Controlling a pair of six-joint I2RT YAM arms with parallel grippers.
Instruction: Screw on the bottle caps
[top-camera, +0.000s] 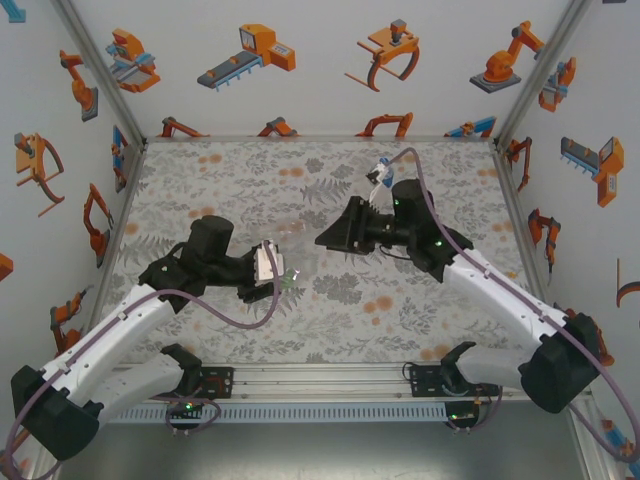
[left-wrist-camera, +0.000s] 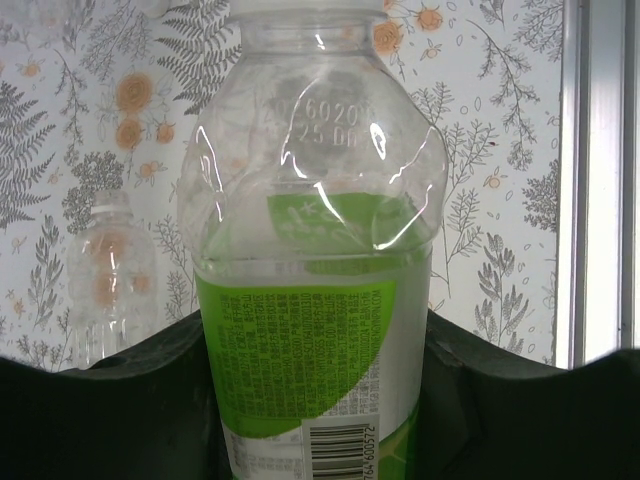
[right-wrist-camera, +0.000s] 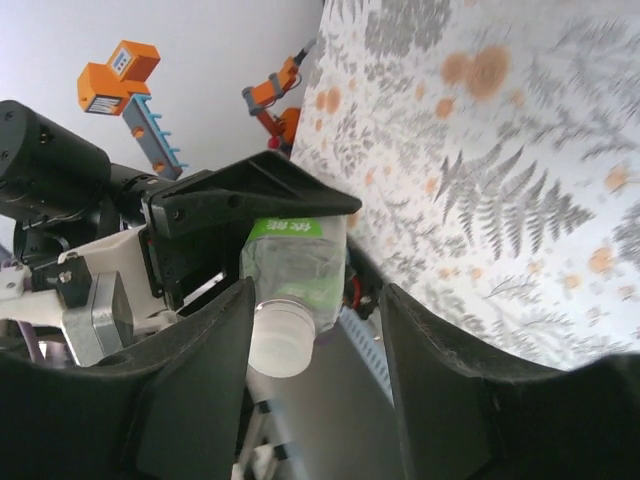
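Top external: left gripper (top-camera: 282, 272) clamped on green-label bottle (top-camera: 291, 280) mid-table; right gripper (top-camera: 325, 240) near it.
Left wrist: bottle wall dented.
Right wrist: 2 fingers parted short of white cap (right-wrist-camera: 280, 338), not pinching.
Risk: loose cap cross-threads or drops.

The top camera looks down over the whole bench (top-camera: 400, 330) from behind. Both wrist cameras frame the green-label bottle (left-wrist-camera: 310, 380) closely: left side-on, right facing its cap (right-wrist-camera: 278, 338).
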